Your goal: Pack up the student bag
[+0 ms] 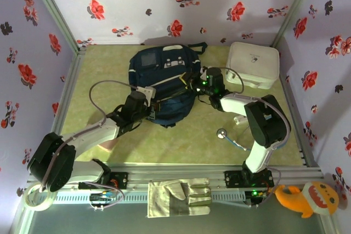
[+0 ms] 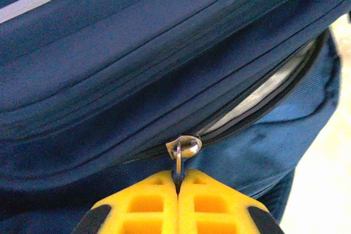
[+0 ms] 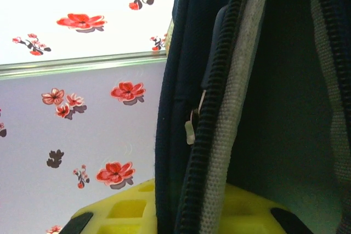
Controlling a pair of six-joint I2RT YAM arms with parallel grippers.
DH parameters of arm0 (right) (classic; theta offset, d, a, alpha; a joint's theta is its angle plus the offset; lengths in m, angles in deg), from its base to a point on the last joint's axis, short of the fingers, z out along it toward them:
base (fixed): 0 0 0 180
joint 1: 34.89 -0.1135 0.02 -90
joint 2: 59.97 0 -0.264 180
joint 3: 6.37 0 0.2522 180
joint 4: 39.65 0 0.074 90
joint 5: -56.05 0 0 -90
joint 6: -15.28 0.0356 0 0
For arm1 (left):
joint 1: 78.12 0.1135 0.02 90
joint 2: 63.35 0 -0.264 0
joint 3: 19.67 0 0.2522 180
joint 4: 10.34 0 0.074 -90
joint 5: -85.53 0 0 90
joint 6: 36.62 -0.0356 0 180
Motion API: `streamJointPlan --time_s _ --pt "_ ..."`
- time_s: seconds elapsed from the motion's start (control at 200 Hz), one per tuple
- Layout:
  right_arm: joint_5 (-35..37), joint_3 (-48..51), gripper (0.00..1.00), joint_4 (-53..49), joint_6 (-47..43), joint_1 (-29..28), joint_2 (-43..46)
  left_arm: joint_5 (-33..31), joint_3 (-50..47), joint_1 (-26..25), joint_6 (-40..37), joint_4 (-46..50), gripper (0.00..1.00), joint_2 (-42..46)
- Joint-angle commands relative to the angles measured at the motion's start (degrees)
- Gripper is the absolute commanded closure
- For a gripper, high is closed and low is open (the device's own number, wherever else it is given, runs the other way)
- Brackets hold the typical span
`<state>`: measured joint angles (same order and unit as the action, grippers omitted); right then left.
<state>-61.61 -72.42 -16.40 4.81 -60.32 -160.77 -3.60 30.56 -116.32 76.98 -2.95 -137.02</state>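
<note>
The student bag (image 1: 164, 78) is lying flat near the table's middle, leaning toward 12 o'clock, with the white zip case (image 1: 253, 64) sitting at its 2 o'clock. At the bag's 7 o'clock edge the left gripper (image 2: 178, 182) is pressing its latticed yellow fingers together on the thin silver zip pull (image 2: 179, 160). At the bag's 3 o'clock side the right gripper (image 3: 186, 212) is pinching the open rim, with fabric running between its pads.

The pull is small, smooth metal, so it is likely to be slipping free if the drag is angling off the zip track. The soft grey lining is lying close to the coarse moulded teeth and could be catching in the slider. The navy cloth is supple and ribbed with piping, so it may be bunching rather than staying taut.
</note>
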Motion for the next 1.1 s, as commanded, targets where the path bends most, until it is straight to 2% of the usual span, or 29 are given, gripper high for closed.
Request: streamJointPlan --time_s 0.0,0.095,0.205,0.395,0.5,0.74,0.92,1.095 --pt "3.4 0.7 0.92 3.3 -2.8 2.6 2.7 -0.8 0.6 0.8 -3.1 0.7 1.00 -0.6" --pt "3.0 1.3 0.87 2.9 -1.7 2.5 2.6 2.9 3.0 0.6 -3.8 -0.7 1.00 -2.7" --pt "3.5 4.0 0.71 4.8 1.4 2.2 3.5 6.2 7.3 -0.9 -5.1 -1.0 1.00 -5.4" --pt "3.9 6.2 0.53 5.2 3.5 -0.2 5.2 12.3 12.8 -3.5 -4.8 -3.0 1.00 -10.9" --pt "4.2 7.9 0.48 6.8 6.0 -1.5 5.0 12.9 14.6 -4.7 -5.0 -3.7 1.00 -13.4" --pt "6.0 8.2 0.53 1.1 4.8 -4.0 4.5 13.7 16.1 -5.8 -5.3 -4.5 1.00 -16.1" --pt "7.1 6.8 0.79 -1.2 2.9 -3.5 4.6 12.0 16.3 -5.5 -10.0 0.4 1.00 -15.2" --pt "7.4 5.5 0.87 -2.5 -0.6 -0.7 7.8 11.5 16.4 -2.2 -18.8 11.1 1.00 -12.8"
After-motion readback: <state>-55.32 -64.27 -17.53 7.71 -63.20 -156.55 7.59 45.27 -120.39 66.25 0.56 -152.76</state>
